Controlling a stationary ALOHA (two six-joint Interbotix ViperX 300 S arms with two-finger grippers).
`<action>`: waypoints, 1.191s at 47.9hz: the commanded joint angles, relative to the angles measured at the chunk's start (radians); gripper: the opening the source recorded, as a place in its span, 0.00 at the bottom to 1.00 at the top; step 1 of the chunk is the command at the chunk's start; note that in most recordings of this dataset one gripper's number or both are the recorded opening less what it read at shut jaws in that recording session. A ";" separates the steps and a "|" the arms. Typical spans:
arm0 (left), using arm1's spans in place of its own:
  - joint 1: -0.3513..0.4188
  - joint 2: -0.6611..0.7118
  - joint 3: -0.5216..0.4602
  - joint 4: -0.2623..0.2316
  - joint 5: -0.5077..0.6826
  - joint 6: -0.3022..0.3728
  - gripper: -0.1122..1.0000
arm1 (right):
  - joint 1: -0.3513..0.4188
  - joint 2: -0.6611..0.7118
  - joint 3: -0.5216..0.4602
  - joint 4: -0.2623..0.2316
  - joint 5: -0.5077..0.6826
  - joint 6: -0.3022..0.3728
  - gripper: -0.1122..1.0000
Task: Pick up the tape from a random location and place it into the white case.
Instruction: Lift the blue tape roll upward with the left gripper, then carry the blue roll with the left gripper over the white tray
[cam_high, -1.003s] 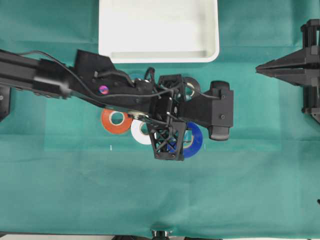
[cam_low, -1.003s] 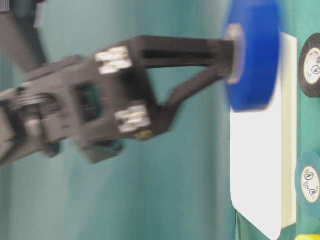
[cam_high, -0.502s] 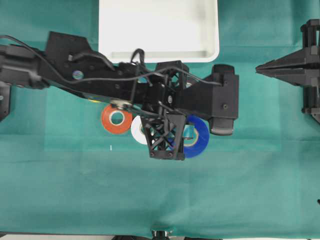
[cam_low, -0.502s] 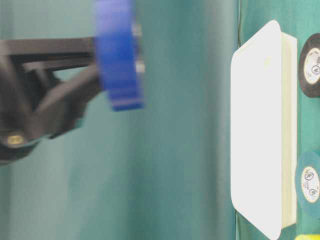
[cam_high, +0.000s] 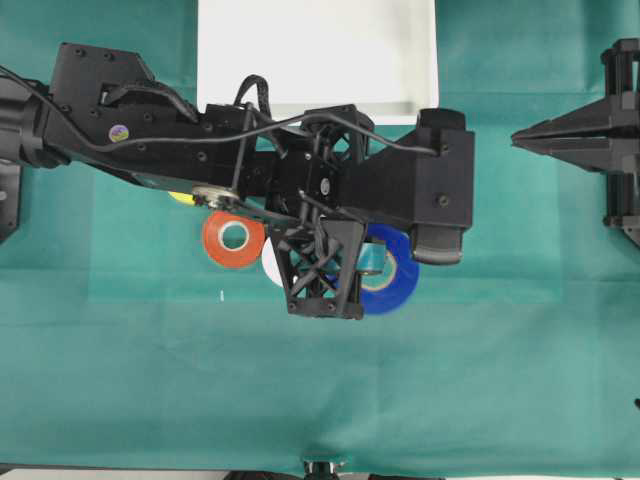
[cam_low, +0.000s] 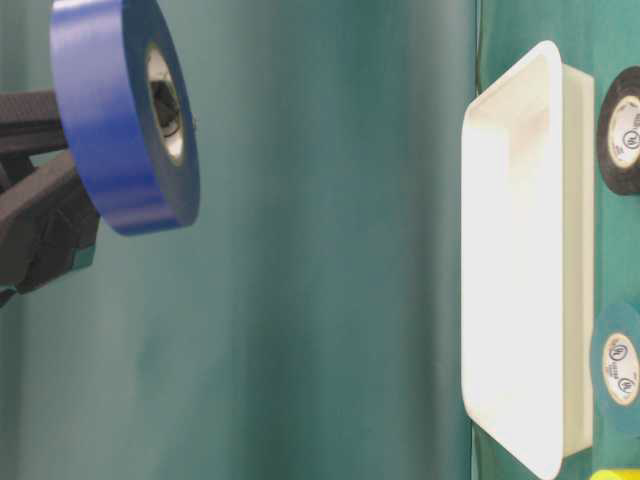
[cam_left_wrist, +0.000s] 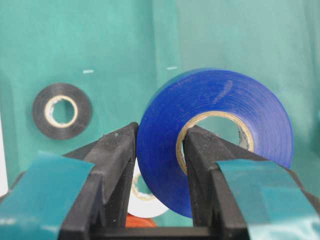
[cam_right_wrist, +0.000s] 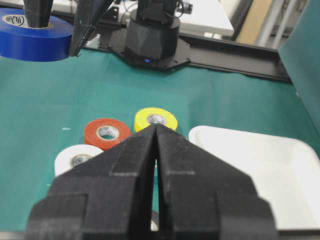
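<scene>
The tape (cam_left_wrist: 220, 105), a bright blue roll with a pale core, hangs above the green cloth with my left gripper (cam_left_wrist: 160, 132) shut on it, one finger inside the core and one on the outer face. From overhead the tape (cam_high: 395, 285) shows below the left gripper (cam_high: 362, 268), in front of the white case (cam_high: 320, 108). The table-level view has the tape (cam_low: 110, 120) well off the cloth and apart from the white case (cam_low: 520, 250). At the right edge my right gripper (cam_high: 515, 137) is shut and holds nothing; in its own view its tips (cam_right_wrist: 156, 127) meet.
An orange roll (cam_high: 232, 238), a white roll (cam_high: 270, 268) and a sliver of a yellow roll (cam_high: 182, 197) lie under the left arm. A black roll (cam_left_wrist: 62, 110) lies on the cloth near the case, and a teal roll (cam_low: 618, 368) sits beside the case rim.
The left arm has lifted the blue tape away from the cloth over the last second, and its wrist has hardly shifted sideways. The right arm has not moved.
</scene>
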 joint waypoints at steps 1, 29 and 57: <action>-0.003 -0.044 -0.015 0.003 -0.003 0.000 0.32 | 0.002 0.005 -0.023 0.000 0.000 0.002 0.10; -0.005 -0.044 -0.015 0.003 -0.003 -0.002 0.32 | 0.002 0.003 -0.023 -0.002 0.002 0.002 0.10; 0.017 -0.046 -0.014 0.003 -0.002 0.002 0.32 | 0.002 0.002 -0.026 -0.002 -0.002 0.002 0.10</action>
